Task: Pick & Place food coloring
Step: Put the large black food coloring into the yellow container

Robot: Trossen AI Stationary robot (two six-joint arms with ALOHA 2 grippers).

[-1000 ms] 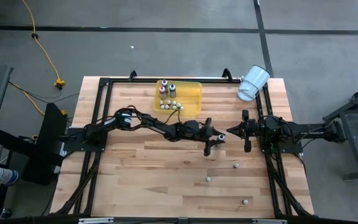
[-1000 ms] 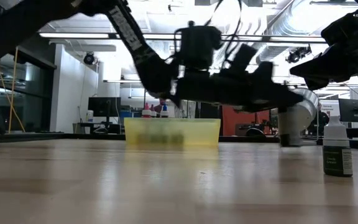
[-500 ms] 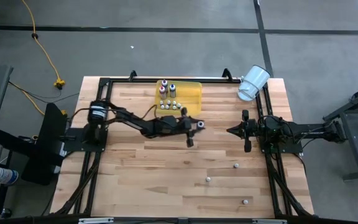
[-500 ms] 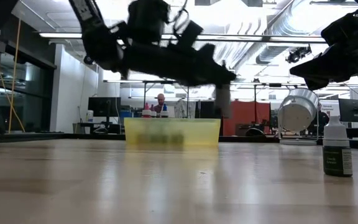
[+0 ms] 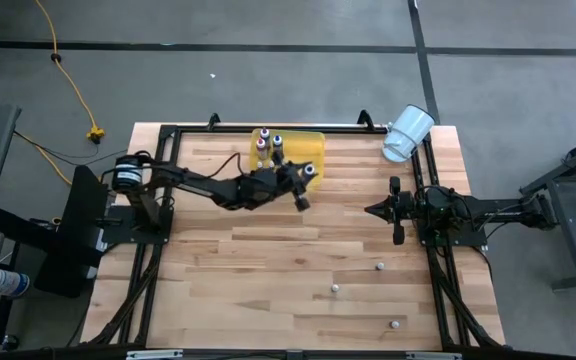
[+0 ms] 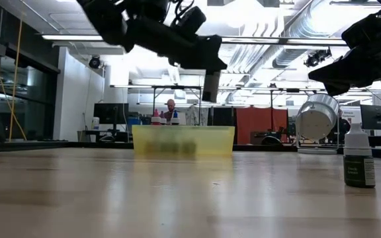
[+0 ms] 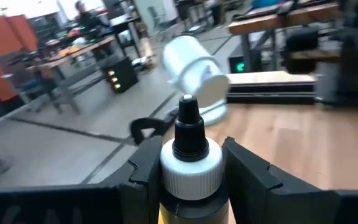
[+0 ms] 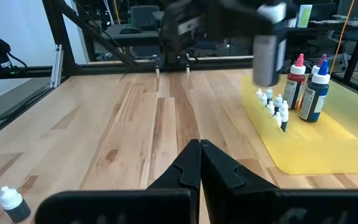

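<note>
**Left arm carries a bottle above the tray's edge**

Nearest the low camera, one food coloring bottle point(image 6: 358, 160) with a white cap and dark label stands upright on the wooden table point(image 6: 177, 198). From above, three small bottles point(image 5: 379, 266) lie scattered on the table's near right part, well apart from each other.

The right gripper point(image 5: 371, 210) hangs over the right middle of the table, its fingers pressed together and holding nothing.

Farther back, the left gripper point(image 5: 304, 187) is partly closed around a bottle with a white collar and black tip point(image 7: 190, 149), one finger on each side of it. It hovers at the near right edge of the yellow tray point(image 5: 314, 150). In the tray stand taller red and dark blue bottles point(image 8: 308, 87) beside a cluster of tiny white ones point(image 8: 275, 104).

A white cup point(image 5: 407, 132) lies tipped at the far right corner.
</note>
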